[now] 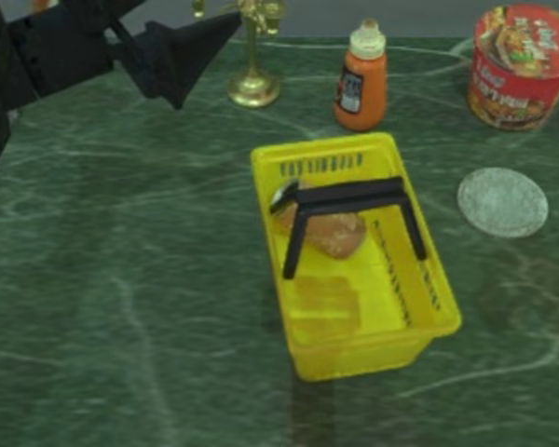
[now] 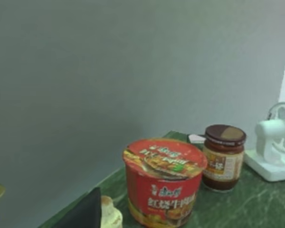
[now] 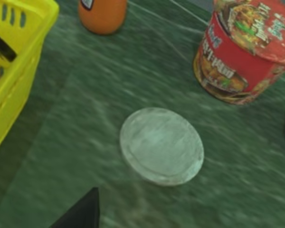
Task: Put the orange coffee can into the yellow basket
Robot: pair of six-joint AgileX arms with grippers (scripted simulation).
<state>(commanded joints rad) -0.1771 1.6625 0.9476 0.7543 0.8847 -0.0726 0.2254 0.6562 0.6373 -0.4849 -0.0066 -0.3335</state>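
Green marble tabletop carries everything. Over its far-left corner the left gripper hangs high, fingers spread and empty. Next comes a brass stand, then an orange squeeze bottle. The yellow basket sits mid-table; the orange coffee can lies inside, under the black handle. Farther right lie a glass disc and a red noodle cup. Whether the right gripper's fingers are apart cannot be told.

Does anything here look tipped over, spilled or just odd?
Only the small tan-orange coffee can: it lies on its side inside the bright yellow plastic basket, under the black handles. Nothing looks spilled or broken. The left hand hovers at the table's far left.
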